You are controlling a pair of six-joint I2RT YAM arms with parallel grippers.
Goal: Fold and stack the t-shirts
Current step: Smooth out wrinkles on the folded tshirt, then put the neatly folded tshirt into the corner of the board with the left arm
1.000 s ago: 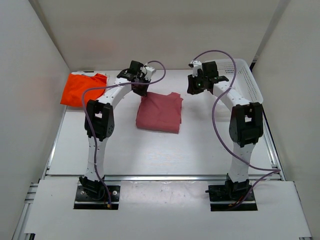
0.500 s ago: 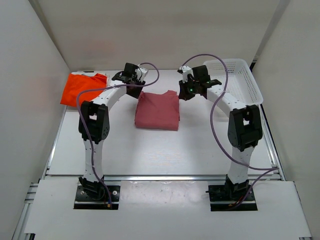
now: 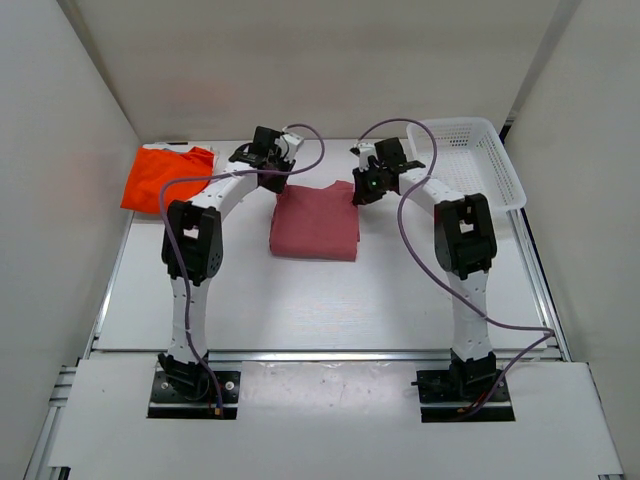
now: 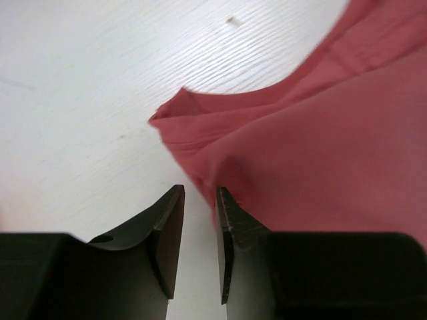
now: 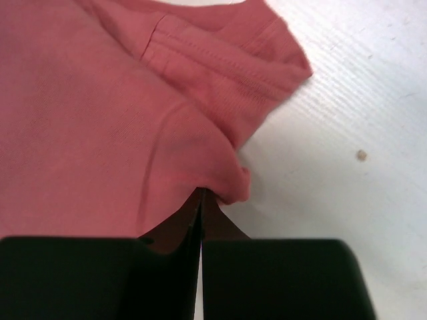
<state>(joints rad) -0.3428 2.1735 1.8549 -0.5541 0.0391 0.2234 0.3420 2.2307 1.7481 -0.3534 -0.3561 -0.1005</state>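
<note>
pinching the pinkish-red t-shirt (image 5: 100,120), the right gripper (image 5: 200,196) is clamped; the left gripper (image 4: 199,195) stands narrowly parted at its edge.

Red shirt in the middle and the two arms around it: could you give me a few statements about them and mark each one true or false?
1. The pinkish-red t-shirt lies folded in the middle of the table. True.
2. The orange t-shirt sits inside the basket. False: it lies on the table at the far left, and the basket stands at the far right.
3. The right gripper is shut on the pinkish-red t-shirt's edge, where the cloth puckers at its tips. True.
4. The left gripper is clamped shut on cloth. False: a narrow gap shows between its fingers, with the cloth beside them.
</note>
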